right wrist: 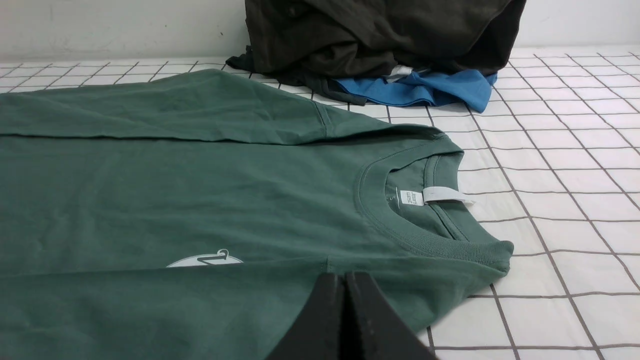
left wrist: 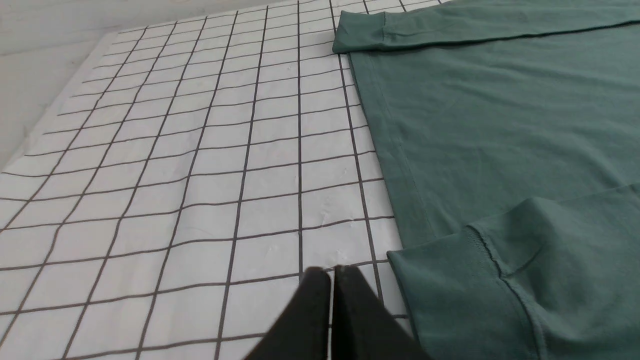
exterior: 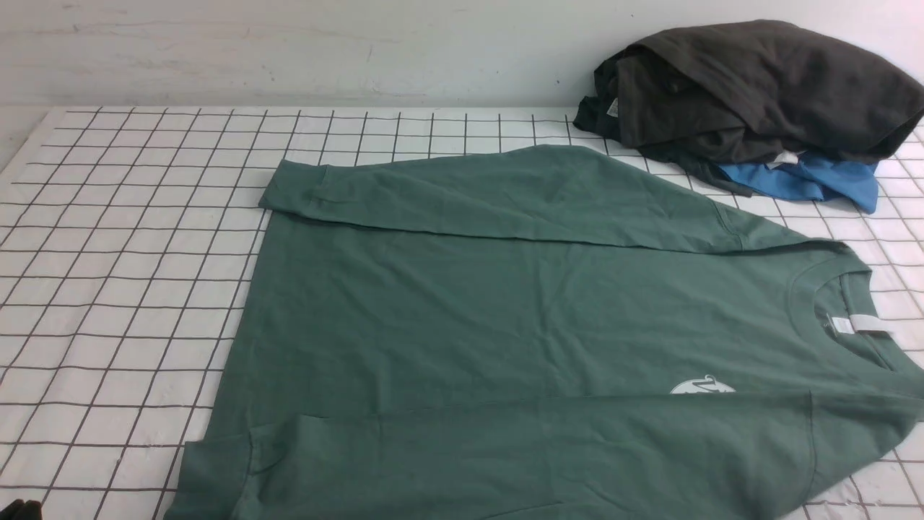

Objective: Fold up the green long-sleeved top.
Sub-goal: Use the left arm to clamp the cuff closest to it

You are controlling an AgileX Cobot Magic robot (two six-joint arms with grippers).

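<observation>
The green long-sleeved top (exterior: pixel 505 310) lies flat on the grid cloth, neck and white label (exterior: pixel 855 325) to the right, hem to the left. Both sleeves are folded across the body: the far sleeve (exterior: pixel 469 195) along the far edge, the near sleeve (exterior: pixel 505 455) along the near edge, half covering the white chest print (exterior: pixel 700 388). My left gripper (left wrist: pixel 332 272) is shut and empty over bare cloth just left of the near cuff (left wrist: pixel 450 295). My right gripper (right wrist: pixel 344 276) is shut and empty above the near shoulder seam of the top (right wrist: pixel 200 200). Neither gripper's jaws show in the front view.
A dark grey-black garment (exterior: pixel 758 87) is heaped on a bright blue garment (exterior: pixel 808 184) at the far right corner, against the wall. The white grid cloth (exterior: pixel 130 253) covers the table. A dark bit of the left arm (exterior: pixel 22 509) shows at the bottom left corner.
</observation>
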